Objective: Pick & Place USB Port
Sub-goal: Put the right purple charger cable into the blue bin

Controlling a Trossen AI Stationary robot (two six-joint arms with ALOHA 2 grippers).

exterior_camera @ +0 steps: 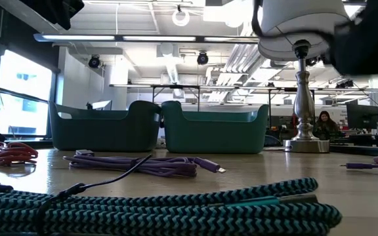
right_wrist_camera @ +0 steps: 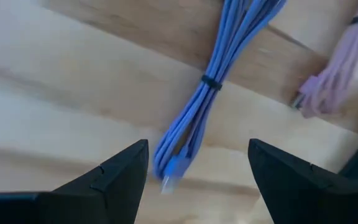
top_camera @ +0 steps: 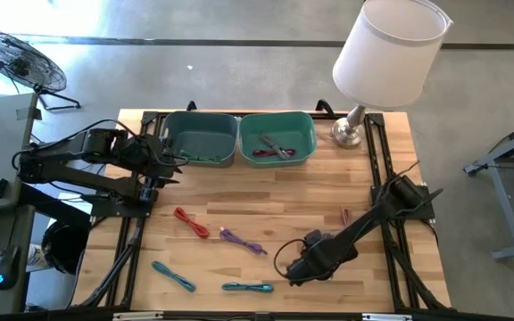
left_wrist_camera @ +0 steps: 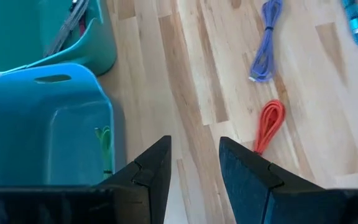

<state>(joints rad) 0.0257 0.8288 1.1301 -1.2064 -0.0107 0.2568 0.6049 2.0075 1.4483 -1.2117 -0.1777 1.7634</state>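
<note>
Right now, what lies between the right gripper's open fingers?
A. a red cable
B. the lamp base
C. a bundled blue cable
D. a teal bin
C: in the right wrist view the right gripper has its fingers spread, and between them lies a bundled blue cable on the wooden table, not yet gripped.

Two bins [top_camera: 202, 135] sit side by side at the table's [top_camera: 328, 192] far edge, lamp [top_camera: 386, 53] right of them, cable bundles [top_camera: 237, 239] nearer.

Lamp [top_camera: 389, 53], floor fan [top_camera: 12, 58]
</note>
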